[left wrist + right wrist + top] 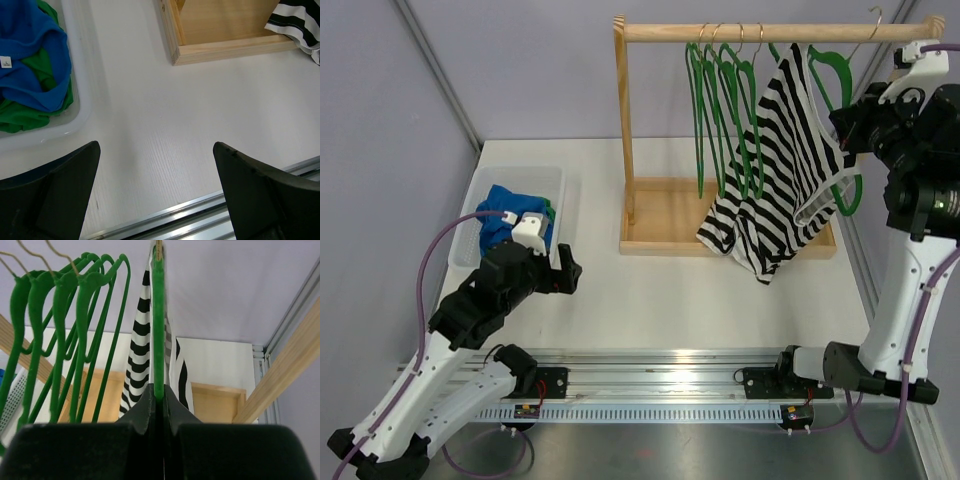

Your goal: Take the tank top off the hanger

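At the near edge, a ribbed aluminium rail [650,385] carried both arm bases. The left gripper [155,150] hovered low over the matte white table [660,300], its black, blunt fingers [67,185] spread wide and holding nothing. Just beyond it stood a clear, round-cornered plastic bin [558,190] containing crumpled blue and green garments [505,205]. Farther back stood a pale wooden rack [623,130] with a round top bar and a shallow box base. Four bare green plastic hangers [720,110] with wire hooks hung bunched on the bar. The black-and-white striped tank top [775,185] hung to their right on a fifth green hanger [158,330], soft and slack, its hem draped over the base's front rim. The right gripper [159,392] was pressed together, pinching that hanger's thin edge.
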Tool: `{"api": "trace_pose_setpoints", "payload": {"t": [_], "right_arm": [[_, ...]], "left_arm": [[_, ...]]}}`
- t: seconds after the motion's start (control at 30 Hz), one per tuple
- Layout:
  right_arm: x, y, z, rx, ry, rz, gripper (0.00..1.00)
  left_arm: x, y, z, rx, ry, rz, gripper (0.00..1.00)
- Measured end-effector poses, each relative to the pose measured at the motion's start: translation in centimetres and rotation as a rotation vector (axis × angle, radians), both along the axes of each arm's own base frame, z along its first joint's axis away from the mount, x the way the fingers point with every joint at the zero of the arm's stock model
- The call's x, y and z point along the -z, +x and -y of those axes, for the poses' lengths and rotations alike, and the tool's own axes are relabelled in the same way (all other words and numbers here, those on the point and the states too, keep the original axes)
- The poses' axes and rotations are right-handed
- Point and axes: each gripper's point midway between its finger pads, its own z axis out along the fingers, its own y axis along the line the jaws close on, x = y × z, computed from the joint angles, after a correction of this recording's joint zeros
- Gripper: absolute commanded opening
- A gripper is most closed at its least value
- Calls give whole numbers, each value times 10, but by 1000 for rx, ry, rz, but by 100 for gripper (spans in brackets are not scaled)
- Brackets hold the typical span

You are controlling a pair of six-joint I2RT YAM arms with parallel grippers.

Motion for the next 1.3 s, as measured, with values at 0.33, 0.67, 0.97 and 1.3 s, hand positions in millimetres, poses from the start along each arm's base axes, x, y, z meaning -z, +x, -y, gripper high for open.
{"api": "trace_pose_setpoints", "payload": {"t": [0.33,0.67,0.97,1.3], "right_arm": [[38,-107,-16,58,95,-9,0],[179,-150,-44,-2,217,-288,0],[249,-172,-75,-115,365,-483,0],[284,-198,-118,-326,570,-576,0]], "left_arm": [[-14,-6,-4,0,-38,60,99],[-33,-7,13,33,-154,78,99],[-33,3,55,104,-310,52,99],[-13,-5,99,218,-340,41,99]]}}
